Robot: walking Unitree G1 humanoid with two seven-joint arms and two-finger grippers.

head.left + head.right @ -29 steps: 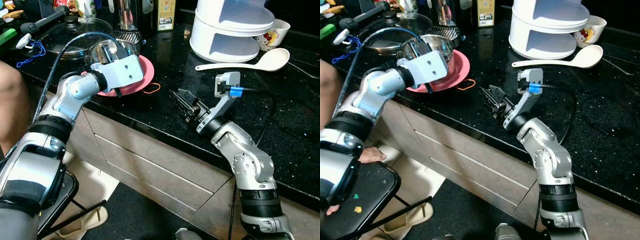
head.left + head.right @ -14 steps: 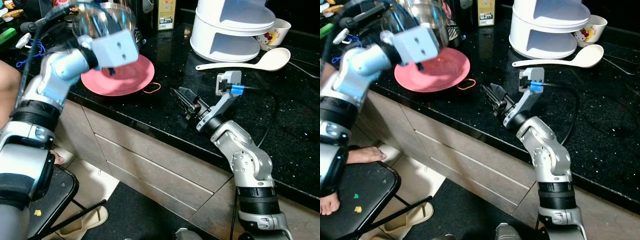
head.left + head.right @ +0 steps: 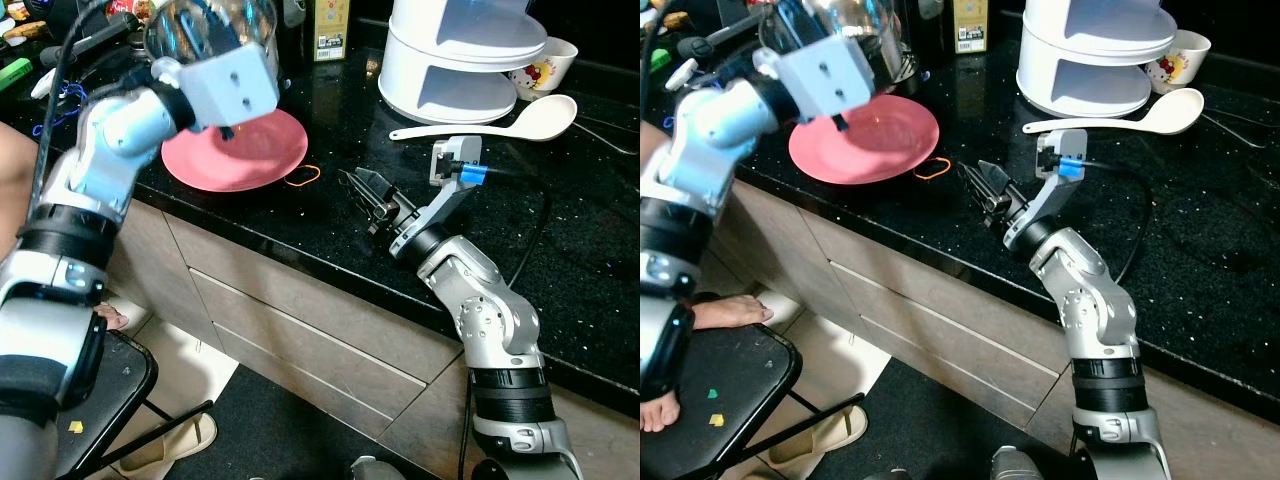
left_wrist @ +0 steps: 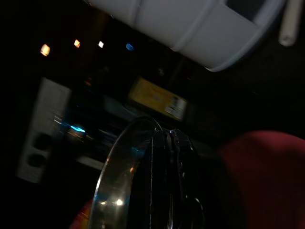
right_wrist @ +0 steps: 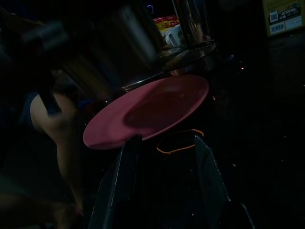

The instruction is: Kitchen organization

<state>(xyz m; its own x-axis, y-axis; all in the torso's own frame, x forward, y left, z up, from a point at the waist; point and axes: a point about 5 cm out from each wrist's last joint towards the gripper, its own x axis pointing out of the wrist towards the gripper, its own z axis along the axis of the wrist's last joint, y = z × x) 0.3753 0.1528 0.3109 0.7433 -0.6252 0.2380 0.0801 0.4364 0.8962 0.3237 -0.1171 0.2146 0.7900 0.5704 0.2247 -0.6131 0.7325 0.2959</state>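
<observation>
the left gripper [image 3: 205, 40] held a metal bowl [image 3: 212, 25] above the pink plate [image 3: 237, 150]. the right gripper [image 3: 362, 190] rested on the table [image 3: 400, 170] beside an orange band [image 3: 302, 177], fingers [image 5: 119, 181] apart, holding nothing.

Black chair [image 3: 120, 390], tan slipper [image 3: 165, 445]

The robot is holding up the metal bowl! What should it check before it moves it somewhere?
1. Grip: the left gripper has its fingers closed on the rim of the metal bowl: ok.
2. Bowl lifted off the pink plate: ok, it hangs in the air above the plate.
3. Bowl empty: cannot tell, the metal is shiny and partly hidden.
4. Right gripper out of the way: ok, it rests over the black counter, fingers open, apart from the plate.
5. Orange rubber band clear of the plate: ok, it lies beside the rim.
6. A free spot to set the bowl down: cannot tell.
</observation>
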